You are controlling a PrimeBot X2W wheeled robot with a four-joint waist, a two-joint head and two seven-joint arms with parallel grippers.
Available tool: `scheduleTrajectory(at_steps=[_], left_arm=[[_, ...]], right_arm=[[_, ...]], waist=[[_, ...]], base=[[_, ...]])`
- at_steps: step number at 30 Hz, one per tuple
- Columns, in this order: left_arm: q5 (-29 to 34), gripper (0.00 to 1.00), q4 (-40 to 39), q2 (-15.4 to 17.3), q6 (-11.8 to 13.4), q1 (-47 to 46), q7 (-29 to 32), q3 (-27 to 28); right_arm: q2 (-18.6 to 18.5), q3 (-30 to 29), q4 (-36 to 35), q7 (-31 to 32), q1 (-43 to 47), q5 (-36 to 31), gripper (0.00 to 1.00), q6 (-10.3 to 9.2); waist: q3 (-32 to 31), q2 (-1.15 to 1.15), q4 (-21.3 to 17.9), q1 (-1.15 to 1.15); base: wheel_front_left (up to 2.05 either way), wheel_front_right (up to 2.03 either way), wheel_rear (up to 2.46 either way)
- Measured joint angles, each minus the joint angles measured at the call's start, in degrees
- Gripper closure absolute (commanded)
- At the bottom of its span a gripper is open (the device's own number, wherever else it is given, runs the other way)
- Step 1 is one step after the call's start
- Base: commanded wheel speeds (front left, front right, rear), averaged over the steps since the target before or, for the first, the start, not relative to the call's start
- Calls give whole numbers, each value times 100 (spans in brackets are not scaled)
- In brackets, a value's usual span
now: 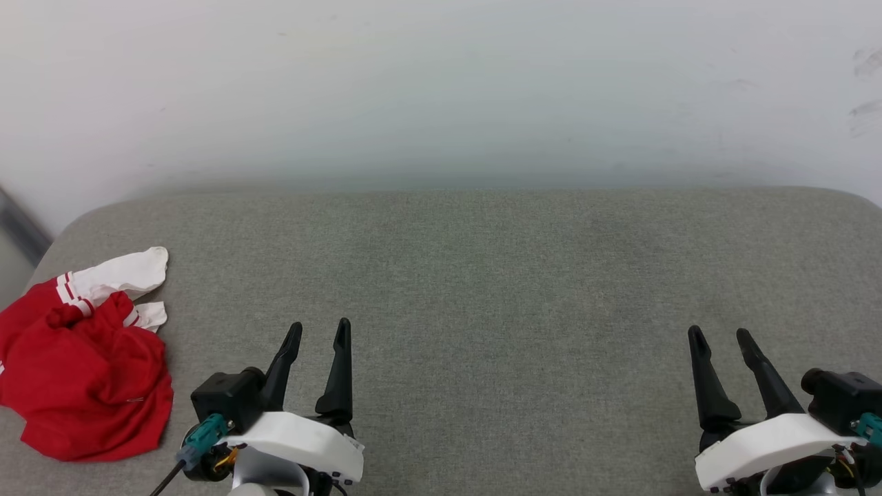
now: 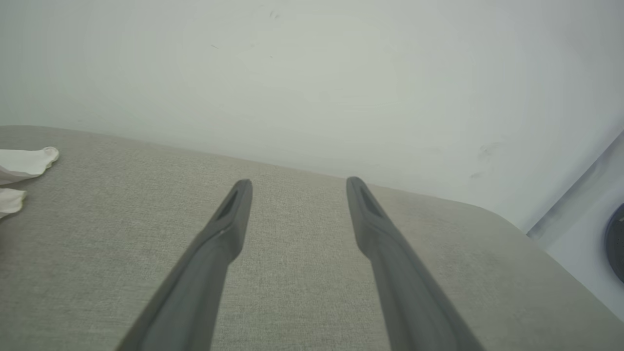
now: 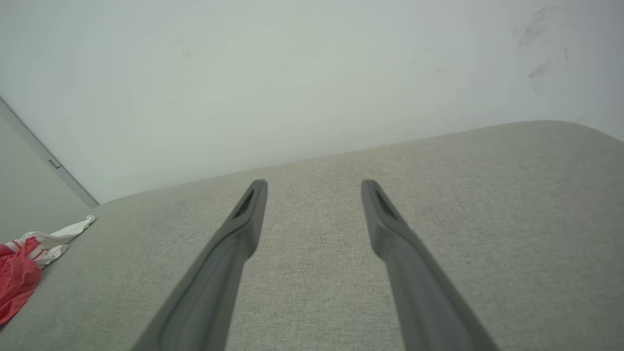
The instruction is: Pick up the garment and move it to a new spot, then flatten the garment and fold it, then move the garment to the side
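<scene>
garment (image 1: 83,365) – crumpled red-white heap, far left | woven grey cushion (image 1: 482,275) | both grippers' fingers apart – empty

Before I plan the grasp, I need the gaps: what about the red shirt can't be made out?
Head view: red shirt lies crumpled, its folds hiding collar, hem and any print; the left edge cuts it.
Left wrist view: white sleeve tips show; the left edge cuts off the rest.
Right wrist view: small, cut at the lower-left corner.
</scene>
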Motion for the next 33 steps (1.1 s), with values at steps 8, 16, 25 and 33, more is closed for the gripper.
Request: scheduleTrajectory(at_steps=[8,16,25,33], left_arm=[[433,0,9,15,66,-5,-105,-75],[794,0,52,16,123,-9,-207,-131],[1090,0,103,12,219,-21,-310,-149],[1300,0,205,3,291,-28,-394,-160]], right_arm=[[14,-16,-36,-63,55,-412,0,0],[32,-67,-49,-129,55,-713,0,0],[44,-120,-46,-221,53,-1013,0,1],[45,-156,-37,-294,48,-1173,0,8]], waist=[[0,0,7,0],[14,0,10,0],[35,0,13,0],[46,0,33,0]], base=[[0,0,0],[0,0,0],[0,0,0],[0,0,0]])
